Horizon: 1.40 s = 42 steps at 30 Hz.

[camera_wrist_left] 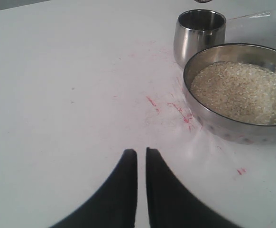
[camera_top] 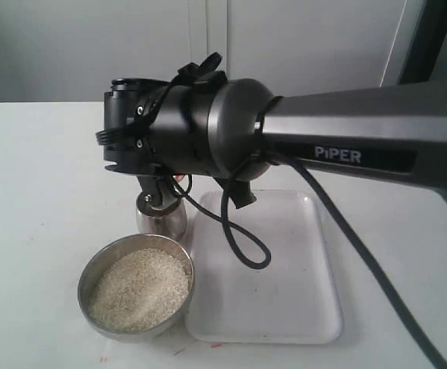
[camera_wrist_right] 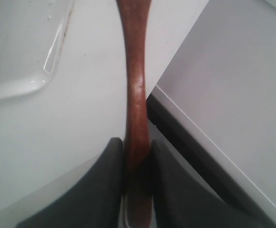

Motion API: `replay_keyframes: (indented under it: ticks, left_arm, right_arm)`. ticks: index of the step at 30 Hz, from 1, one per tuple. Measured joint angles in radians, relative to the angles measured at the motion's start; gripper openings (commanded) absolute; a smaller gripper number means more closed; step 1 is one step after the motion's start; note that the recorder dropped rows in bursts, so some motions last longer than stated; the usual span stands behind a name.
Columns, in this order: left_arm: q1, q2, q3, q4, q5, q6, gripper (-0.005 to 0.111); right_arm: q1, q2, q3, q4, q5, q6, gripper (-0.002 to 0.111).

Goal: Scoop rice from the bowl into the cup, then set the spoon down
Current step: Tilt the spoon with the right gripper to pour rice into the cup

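Note:
The wide steel bowl (camera_top: 94,270) holds a pale heap of rice (camera_top: 140,288) and stands at the front left. Just behind it is the small steel cup (camera_top: 166,219), partly hidden by my right arm's wrist (camera_top: 170,123), which hangs over it. My right gripper (camera_wrist_right: 137,148) is shut on the slim handle of the reddish-brown wooden spoon (camera_wrist_right: 134,85); the spoon's head shows in part, just above the cup. In the left wrist view the bowl (camera_wrist_left: 209,118), rice (camera_wrist_left: 242,90) and cup (camera_wrist_left: 199,35) lie well ahead of my left gripper (camera_wrist_left: 138,153), which is slightly open and holds nothing above bare table.
A white rectangular tray (camera_top: 285,292) lies right of the bowl and cup, under a loop of black cable (camera_top: 243,242); its corner (camera_wrist_right: 19,52) shows in the right wrist view. Faint red marks (camera_wrist_left: 176,109) dot the table beside the bowl.

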State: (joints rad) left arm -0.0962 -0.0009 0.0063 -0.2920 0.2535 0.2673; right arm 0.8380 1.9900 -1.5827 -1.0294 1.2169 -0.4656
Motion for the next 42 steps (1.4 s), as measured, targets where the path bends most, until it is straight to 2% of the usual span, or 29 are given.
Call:
replay_keyframes:
  ticks: [21, 42]
  left_arm:
    - [0.0, 0.0, 0.0, 0.0, 0.0, 0.0, 0.014]
    - [0.0, 0.0, 0.0, 0.0, 0.0, 0.0, 0.014]
  right_arm:
    - [0.034, -0.005, 0.034, -0.084, 0.0, 0.054, 0.0]
    - [0.039, 0.007, 0.034, -0.081, 0.0, 0.102, 0.0]
